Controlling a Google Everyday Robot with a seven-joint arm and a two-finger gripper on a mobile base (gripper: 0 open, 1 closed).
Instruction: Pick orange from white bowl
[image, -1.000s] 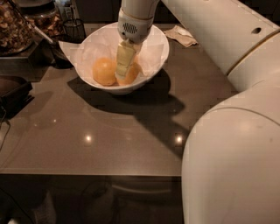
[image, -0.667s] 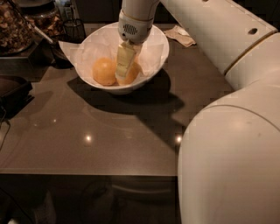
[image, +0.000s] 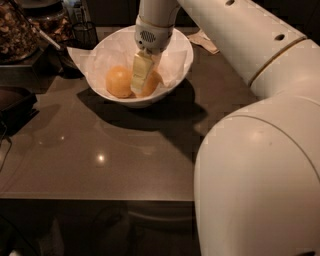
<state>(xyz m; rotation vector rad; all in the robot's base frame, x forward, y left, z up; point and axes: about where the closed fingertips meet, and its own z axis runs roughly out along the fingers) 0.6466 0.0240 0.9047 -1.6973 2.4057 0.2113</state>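
camera view: seen from over the robot's own shoulder, looking down on the desk (image: 100, 150).
gripper (image: 140, 85): reaching down inside the white bowl (image: 188, 46), pointing almost straight down, its pale tip low among the fruit.
gripper's hold: cannot tell from here whether it is spread or closed.
orange (image: 154, 81): in the white bowl, right of centre, partly hidden behind the gripper, which stands right against its left side.
second orange (image: 119, 81): also in the bowl, just left of the gripper, in full view and close beside the first.
white bowl: sits on the far part of the desk, its rim higher at the back than at the front.
paper lining (image: 97, 59): crinkled white sheet inside the bowl, one corner sticking out over the left rim.
arm (image: 225, 30): thick white tube coming in from the right and crossing above the bowl.
robot body (image: 260, 175): big rounded white shell filling the lower right.
desk: smooth and grey-brown, with the bowl's shadow in front of the bowl and one small bright glint of light.
napkin (image: 205, 41): crumpled pale scrap on the desk, right of the bowl, by the arm.
dark tray (image: 15, 102): at the left edge, well apart from the bowl.
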